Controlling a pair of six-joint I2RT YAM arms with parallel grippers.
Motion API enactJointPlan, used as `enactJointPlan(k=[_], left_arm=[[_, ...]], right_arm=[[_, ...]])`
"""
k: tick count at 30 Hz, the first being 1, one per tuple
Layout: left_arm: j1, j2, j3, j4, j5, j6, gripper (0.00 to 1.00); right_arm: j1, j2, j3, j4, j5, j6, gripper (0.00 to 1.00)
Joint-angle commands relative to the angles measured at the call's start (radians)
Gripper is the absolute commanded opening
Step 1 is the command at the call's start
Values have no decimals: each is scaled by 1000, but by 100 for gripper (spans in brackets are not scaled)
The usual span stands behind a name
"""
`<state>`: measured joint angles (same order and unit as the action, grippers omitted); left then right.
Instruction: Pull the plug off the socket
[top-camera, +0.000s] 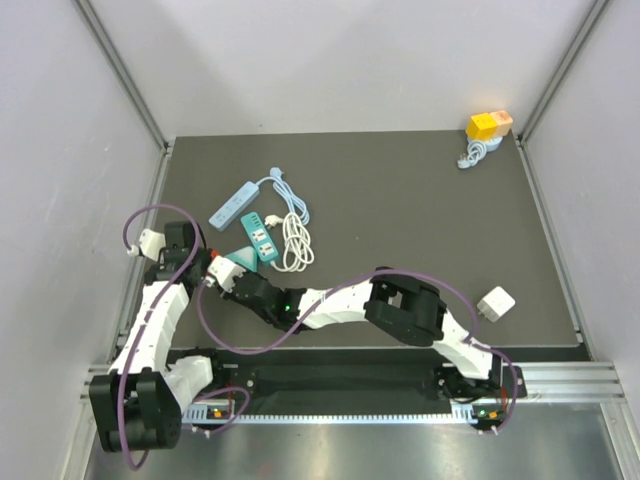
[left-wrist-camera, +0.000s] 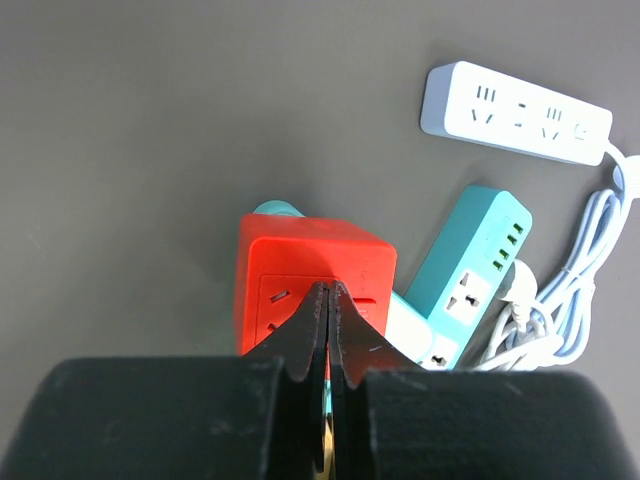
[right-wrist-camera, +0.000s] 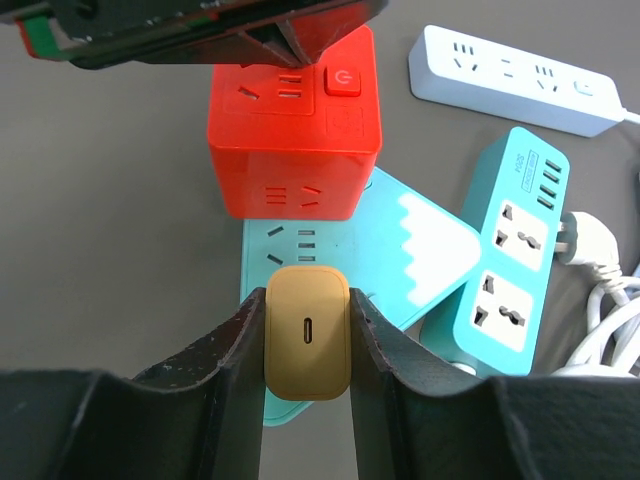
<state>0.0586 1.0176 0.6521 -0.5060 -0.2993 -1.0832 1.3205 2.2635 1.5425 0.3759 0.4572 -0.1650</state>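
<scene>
gripping the plug (right-wrist-camera: 307, 345) by its flat sides, right gripper (right-wrist-camera: 307, 310) clamped — likely rigid, light, slick; left gripper (left-wrist-camera: 328, 293) closed.

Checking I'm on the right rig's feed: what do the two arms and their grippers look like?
The left arm and right arm each have white link shells, black joints and a looping purple cable. The left gripper and right gripper have matte black, tapering fingers.

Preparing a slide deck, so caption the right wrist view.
Right gripper clamps the tan plug on the teal triangular socket, red cube socket behind.
</scene>
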Motion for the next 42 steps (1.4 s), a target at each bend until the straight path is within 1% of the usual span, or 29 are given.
enactJointPlan(k=[1,6,12,18,21,30,39,42], left_arm=[[-11,108,-124,-292,103,31,0],[-11,115,-111,-301,112,39,0],[-13,102,-117,-301,111,43,0],[-11,131,-117,-305,140,37,0],[-11,134,-132,-301,150,34,0],[-11,145,-166,-267,167,22,0],[-9,138,-180,-270,146,14,0],[-13,138,-181,-272,152,6,0]], right_arm=[[25,-110,21,147,57,-42,0],[25,-133,53,143,54,-38,0],[25,-147,39,173,41,-36,0],[17,-134,111,152,40,-50,0],[16,-142,123,149,41,-31,0],[-10,-147,116,143,23,27,0],[-30,-229,77,153,2,45,0],[-43,-229,87,138,-14,64,0]])
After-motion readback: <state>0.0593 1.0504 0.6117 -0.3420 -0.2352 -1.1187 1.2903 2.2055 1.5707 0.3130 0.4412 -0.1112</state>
